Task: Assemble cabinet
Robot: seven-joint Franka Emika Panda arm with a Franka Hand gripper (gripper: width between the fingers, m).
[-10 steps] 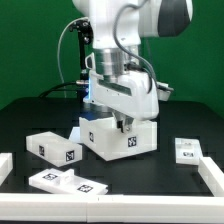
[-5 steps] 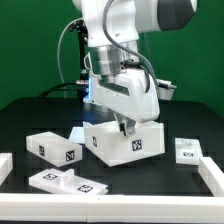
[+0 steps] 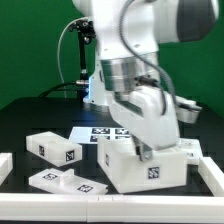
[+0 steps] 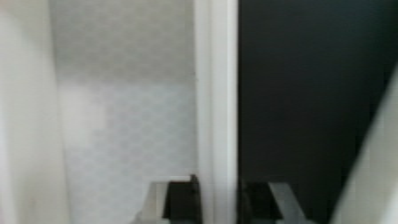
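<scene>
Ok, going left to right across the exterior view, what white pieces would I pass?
In order: left-edge white rail → small tagged block → big cabinet box → right-edge white rail.

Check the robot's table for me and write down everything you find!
Surface: black table, flat and dark.
Job's things: big white box near the front; white block and flat piece at the exterior view's left; small piece behind the box.
Clutter: nothing seen.
Grippers: gripper shut on the big white box's wall.
Cables: black cable behind the arm.
Surroundings: green wall; marker board lying flat on the table.
</scene>
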